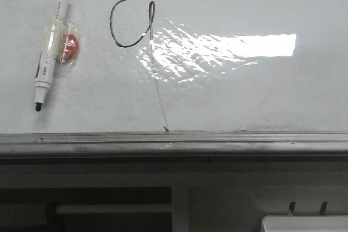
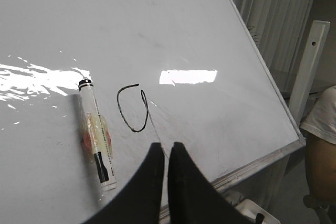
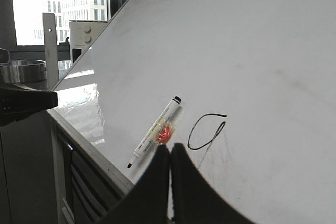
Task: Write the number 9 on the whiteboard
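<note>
The number 9 [image 1: 130, 23] is drawn in thin black line on the whiteboard [image 1: 244, 91], an open loop with a long faint tail running down to the grey rail. It also shows in the left wrist view [image 2: 134, 108] and the right wrist view [image 3: 206, 132]. A white marker [image 1: 50, 47] with tape and a red piece lies uncapped on the board left of the 9, tip towards the rail. It also shows in both wrist views [image 2: 97, 142] [image 3: 155, 132]. My left gripper [image 2: 165, 148] and right gripper [image 3: 170, 148] are shut and empty, off the board. Neither shows in the front view.
The grey metal rail [image 1: 174, 142] runs along the board's lower edge. A bright glare patch [image 1: 228, 47] lies right of the 9. A white box corner [image 1: 304, 224] sits below the rail at the right. A person's arm [image 2: 320, 150] is beside the board's corner.
</note>
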Robot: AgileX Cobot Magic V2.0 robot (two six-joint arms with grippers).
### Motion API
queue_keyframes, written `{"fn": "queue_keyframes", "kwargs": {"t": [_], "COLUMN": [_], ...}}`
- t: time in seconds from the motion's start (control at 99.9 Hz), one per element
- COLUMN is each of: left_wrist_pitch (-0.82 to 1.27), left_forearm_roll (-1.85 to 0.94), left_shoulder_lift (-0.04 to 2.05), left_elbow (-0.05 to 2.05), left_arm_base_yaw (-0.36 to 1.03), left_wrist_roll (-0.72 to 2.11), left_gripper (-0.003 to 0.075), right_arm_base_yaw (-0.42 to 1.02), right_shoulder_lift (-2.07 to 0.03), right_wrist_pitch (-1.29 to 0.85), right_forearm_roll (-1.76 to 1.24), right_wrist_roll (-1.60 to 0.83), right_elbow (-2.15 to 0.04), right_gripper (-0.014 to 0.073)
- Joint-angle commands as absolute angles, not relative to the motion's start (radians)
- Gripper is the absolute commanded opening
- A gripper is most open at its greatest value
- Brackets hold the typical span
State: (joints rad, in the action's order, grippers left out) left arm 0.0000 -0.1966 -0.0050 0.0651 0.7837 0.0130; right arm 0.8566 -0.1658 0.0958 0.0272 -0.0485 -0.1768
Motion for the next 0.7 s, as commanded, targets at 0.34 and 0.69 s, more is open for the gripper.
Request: {"fn": "queue_keyframes", "kwargs": {"t": [0.34,0.69], "left_wrist_pitch": [-0.274,-0.279], "left_forearm_roll": [-0.143,-0.026], "left_shoulder_lift": [-0.032,-0.032], "left_elbow": [-0.046,-0.046], "left_arm_base_yaw": [0.574,0.215], "left_wrist_roll": [0.008,0.008], "left_gripper": [-0.002,-0.002], "right_arm_base_yaw": [0.858,0.858], "right_shoulder_lift": [-0.174,-0.174], "right_wrist_pitch": [0.178,0.178], "right_forearm_roll": [0.04,0.04], "right_wrist_roll": [-0.056,-0.056], "right_elbow": [-0.205,-0.205], "right_gripper": [-0.0071,-0.0071]}}
